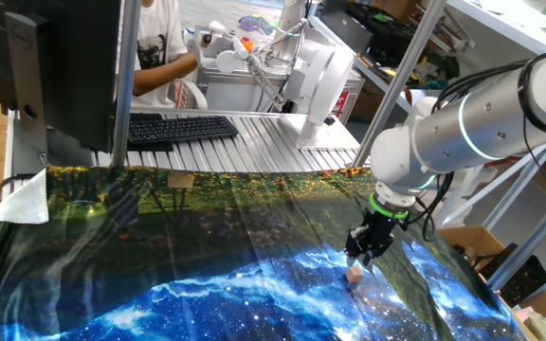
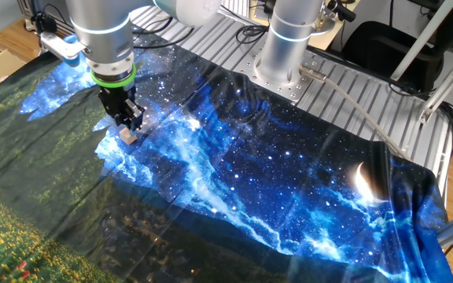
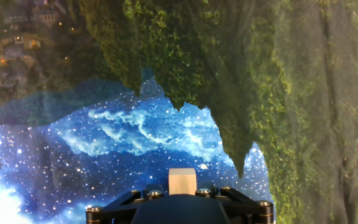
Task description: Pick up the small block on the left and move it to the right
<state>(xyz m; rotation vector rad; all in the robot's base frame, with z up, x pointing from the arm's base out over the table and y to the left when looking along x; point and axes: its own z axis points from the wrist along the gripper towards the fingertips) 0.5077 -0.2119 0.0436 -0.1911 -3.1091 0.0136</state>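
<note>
The small block (image 1: 354, 275) is a tiny light-tan cube at the tips of my black gripper (image 1: 361, 261), low over the starry blue part of the printed cloth. In the other fixed view the block (image 2: 127, 137) sits right under the gripper (image 2: 130, 126), whose fingers stand close together on it. In the hand view the block (image 3: 182, 180) shows just beyond the black gripper body, centred, with its lower part hidden. I cannot tell whether it touches the cloth.
The printed cloth (image 1: 207, 265) covers the table, and it also shows in the other fixed view (image 2: 289, 181). The robot base (image 2: 285, 47) stands on a ribbed metal plate. A keyboard (image 1: 180, 127) and monitor (image 1: 55, 66) stand at the far edge, with a person behind them.
</note>
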